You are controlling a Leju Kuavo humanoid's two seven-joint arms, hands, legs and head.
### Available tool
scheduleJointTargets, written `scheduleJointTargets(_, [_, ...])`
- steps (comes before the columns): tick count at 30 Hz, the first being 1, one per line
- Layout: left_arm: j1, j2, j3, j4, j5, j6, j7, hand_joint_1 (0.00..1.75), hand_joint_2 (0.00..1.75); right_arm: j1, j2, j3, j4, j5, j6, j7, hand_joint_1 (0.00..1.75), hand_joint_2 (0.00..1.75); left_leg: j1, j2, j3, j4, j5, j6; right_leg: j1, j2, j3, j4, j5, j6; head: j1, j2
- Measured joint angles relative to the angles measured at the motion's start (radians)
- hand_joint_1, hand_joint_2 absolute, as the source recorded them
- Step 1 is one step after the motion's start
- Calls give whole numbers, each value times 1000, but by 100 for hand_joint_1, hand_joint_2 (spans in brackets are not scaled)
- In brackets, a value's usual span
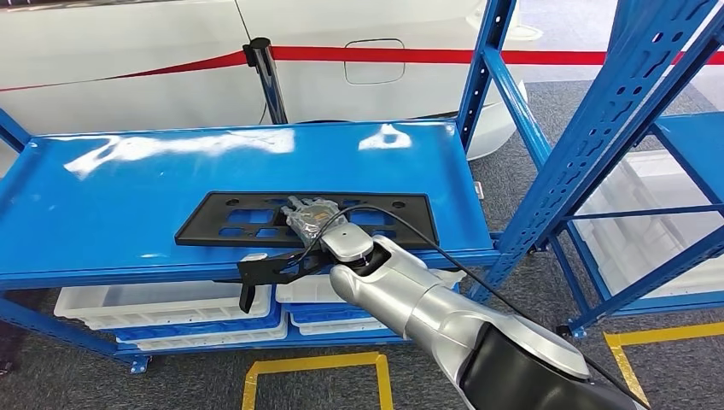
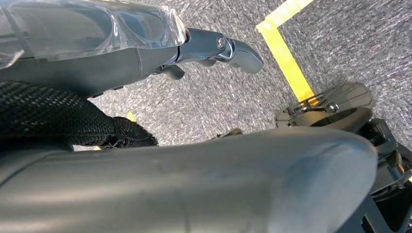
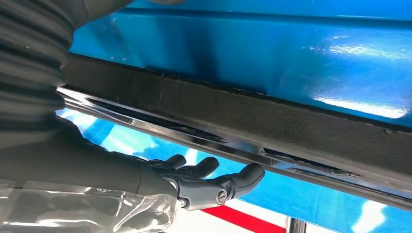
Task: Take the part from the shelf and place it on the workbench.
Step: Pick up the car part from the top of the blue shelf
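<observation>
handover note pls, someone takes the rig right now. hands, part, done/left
Right robot hand: reached over the black flat part, fingers spread above it; whether it touches the part cannot be told, no grasp visible.
Left robot hand: hanging over grey carpet, holding nothing.
Part: lying flat on the blue shelf, near its front edge.
Done: reach to the part.
Left: grip it, lift it off the shelf, carry it to the workbench and set it down.
</observation>
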Motion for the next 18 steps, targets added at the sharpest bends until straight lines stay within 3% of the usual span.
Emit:
scheduleJointTargets(1, [0,0,0,0,2,0,0,0,0,0,0,0,0,-2,-2,0,3,175,0,0,0,0,0,0,0,0,0,0,0,0,0,0])
scheduleJointTargets(5, [0,1,0,0,6,0,0,0,0,0,0,0,0,-4,-3,0,171,175,0,0,0,0,0,0,0,0,0,0,0,0,0,0])
scheduleJointTargets(18, [1,3,-1,0,7,0,0,0,0,-5,2,0,5,-11,-6,1,175,175,0,0,0,0,0,0,0,-1,0,0,0,0,0,0])
